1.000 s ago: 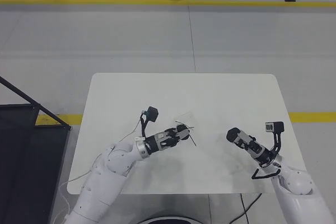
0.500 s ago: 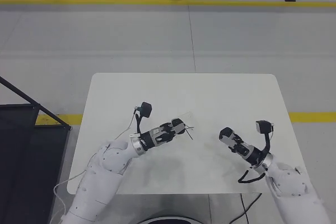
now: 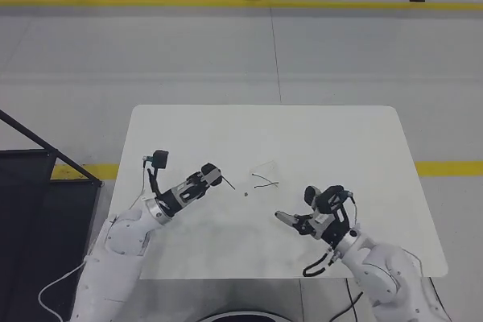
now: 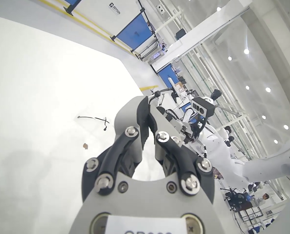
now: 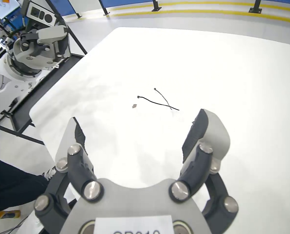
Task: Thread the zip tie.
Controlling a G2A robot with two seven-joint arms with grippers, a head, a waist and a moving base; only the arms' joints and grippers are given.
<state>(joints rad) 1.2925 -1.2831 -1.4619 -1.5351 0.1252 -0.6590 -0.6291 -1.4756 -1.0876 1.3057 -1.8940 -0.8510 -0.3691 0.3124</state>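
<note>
– White table on a pale hall floor with a yellow line across it: where do the zip ties lie?
– Two black zip ties lie flat near the table's middle, crossed over each other toward one end, their heads apart. Neither gripper touches them. A small brown speck sits just beside them.
– And the arms?
– The left gripper hangs over the table on the robot's left of the ties, its pads pressed together with another black zip tie between them. The right gripper is on the side nearer the robot, jaws spread wide and pointed toward the ties, apart from them.
– Anything else?
– A black frame stands off the table's left edge.
</note>
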